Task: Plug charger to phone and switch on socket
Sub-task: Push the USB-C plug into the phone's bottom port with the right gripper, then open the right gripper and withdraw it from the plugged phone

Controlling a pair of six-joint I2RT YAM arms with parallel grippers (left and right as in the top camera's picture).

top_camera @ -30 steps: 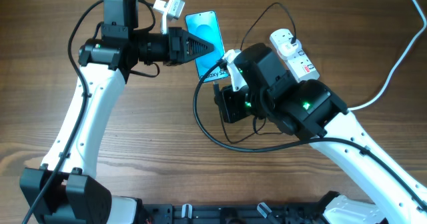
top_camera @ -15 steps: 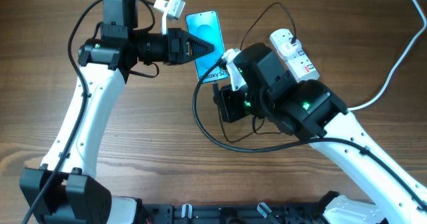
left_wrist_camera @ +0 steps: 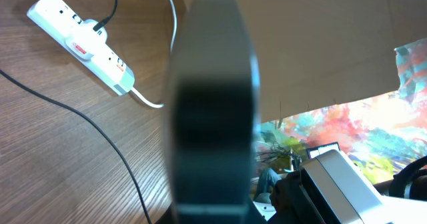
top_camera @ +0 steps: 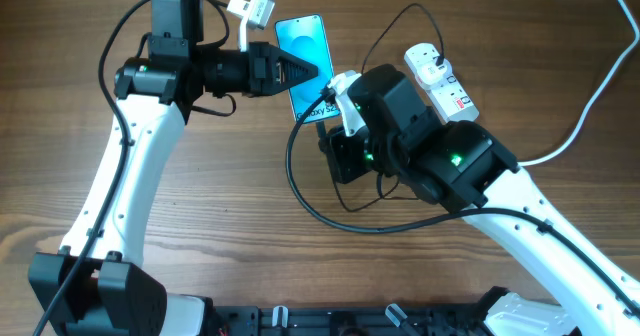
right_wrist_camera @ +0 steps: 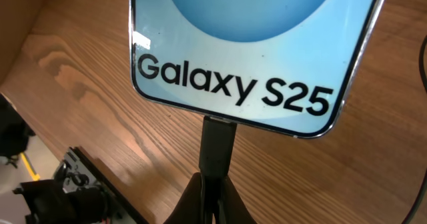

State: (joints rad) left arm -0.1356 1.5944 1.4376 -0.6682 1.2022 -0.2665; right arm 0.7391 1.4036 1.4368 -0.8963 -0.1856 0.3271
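Cyan glass up top over the wooden desk: the phone is held up by the left end effector, screen up, with "Galaxy S25" printed along the short edge that faces the arms. The left end effector reaches in from the left, and its dark fingers taper to a point over the phone's left side. On the left wrist view only one blurred grey shape fills the middle, but those fingers pinch the phone.

Over to the right arm. The right end effector sits at the phone's lettered edge. Up close, its fingers are clamped together around the charger, pinching the small black plug tip. That tip points straight at the middle of the short edge and touches it. Whether it is fully seated, I cannot tell.

From there the thin black cable loops down over the desk, under the right arm, then back up to a white adapter. The adapter stands in the socket, a white strip lying diagonally well to the phone's right, with red marks on its switches. Their position cannot be read from here. A thick white cord leaves the strip's near end and curves off towards the top right corner
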